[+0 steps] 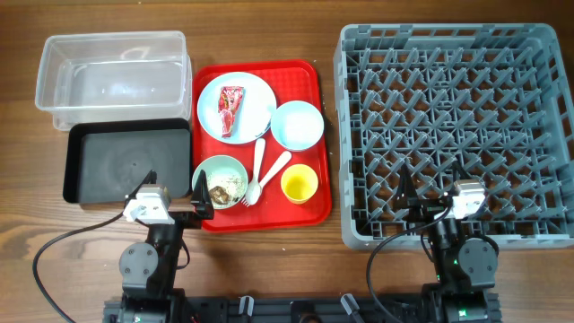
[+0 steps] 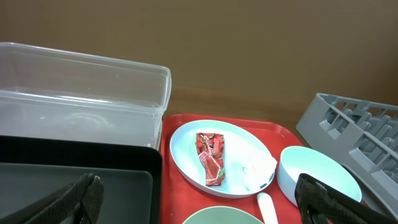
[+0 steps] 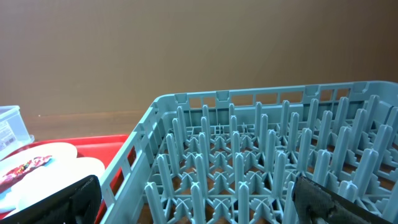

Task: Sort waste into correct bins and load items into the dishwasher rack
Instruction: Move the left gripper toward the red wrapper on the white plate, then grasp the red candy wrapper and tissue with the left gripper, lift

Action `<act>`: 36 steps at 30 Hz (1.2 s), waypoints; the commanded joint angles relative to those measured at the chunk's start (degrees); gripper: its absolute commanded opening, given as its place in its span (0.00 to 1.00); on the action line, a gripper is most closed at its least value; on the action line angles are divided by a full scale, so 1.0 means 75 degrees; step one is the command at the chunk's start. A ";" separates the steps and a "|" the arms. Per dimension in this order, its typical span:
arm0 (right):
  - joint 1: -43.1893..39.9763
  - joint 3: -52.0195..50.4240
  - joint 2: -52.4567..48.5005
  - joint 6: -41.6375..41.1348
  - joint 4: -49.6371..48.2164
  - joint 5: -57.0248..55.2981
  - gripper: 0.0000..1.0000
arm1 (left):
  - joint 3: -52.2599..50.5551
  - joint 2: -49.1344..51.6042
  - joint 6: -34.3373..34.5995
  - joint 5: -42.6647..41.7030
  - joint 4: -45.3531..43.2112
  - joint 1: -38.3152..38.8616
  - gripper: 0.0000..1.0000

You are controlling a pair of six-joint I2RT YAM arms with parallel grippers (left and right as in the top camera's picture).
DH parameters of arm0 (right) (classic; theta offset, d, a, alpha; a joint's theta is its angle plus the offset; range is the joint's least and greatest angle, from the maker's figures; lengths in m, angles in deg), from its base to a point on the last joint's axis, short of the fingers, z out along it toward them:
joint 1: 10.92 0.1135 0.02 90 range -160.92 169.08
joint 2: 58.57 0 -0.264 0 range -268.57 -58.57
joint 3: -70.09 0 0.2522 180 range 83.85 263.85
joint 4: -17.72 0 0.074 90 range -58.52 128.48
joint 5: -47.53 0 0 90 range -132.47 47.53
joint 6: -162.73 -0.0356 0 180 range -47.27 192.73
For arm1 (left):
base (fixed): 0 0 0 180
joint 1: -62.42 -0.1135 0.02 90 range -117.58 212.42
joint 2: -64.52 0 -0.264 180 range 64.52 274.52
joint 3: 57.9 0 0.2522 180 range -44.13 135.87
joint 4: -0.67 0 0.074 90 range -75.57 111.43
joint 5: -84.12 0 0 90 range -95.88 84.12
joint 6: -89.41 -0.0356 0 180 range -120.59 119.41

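Note:
On a red serving tray [image 1: 309, 81], a pale blue plate [image 1: 256, 94] holds a red wrapper [image 1: 230, 109] and a white tissue [image 2: 252, 171]. A pale blue bowl [image 1: 297, 125], a yellow cup [image 1: 299, 184], a white fork [image 1: 256, 170] and a spoon [image 1: 276, 165] lie beside it. A green bowl [image 1: 220, 181] holds food scraps [image 1: 231, 187]. The clear tub [image 1: 112, 76] and black tray [image 1: 126, 161] sit to the left. The grey rack [image 1: 457, 126] is on the right. My left gripper [image 1: 175, 187] is open by the green bowl. My right gripper [image 1: 430, 184] is open over the rack's front.
The red tray sits between the bins and the rack. Bare wooden table [image 1: 269, 260] runs along the front by the arm bases. Cables trail at the front left [image 1: 54, 260]. The rack's upright pegs [image 3: 261, 143] fill the right wrist view.

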State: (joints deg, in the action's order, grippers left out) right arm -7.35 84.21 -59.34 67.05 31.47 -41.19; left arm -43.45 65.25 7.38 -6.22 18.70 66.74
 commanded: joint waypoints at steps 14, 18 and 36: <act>-0.0015 -0.0009 0.0032 0.0134 -0.0020 0.0093 1.00 | -0.0050 -0.0076 -0.0131 -0.0064 -0.0114 -0.0064 1.00; -0.0015 -0.0009 0.0032 0.0131 -0.0026 0.0093 1.00 | -0.0050 -0.0076 -0.0143 -0.0119 -0.0003 -0.0064 1.00; -0.0015 0.5671 -0.5429 -0.0641 0.4744 0.0064 1.00 | 0.7347 0.7866 0.0364 -0.0038 0.5348 -0.0061 1.00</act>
State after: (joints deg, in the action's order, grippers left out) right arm -7.39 121.02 -95.08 62.84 63.35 -40.99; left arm 1.56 115.32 10.04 -6.42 52.80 66.74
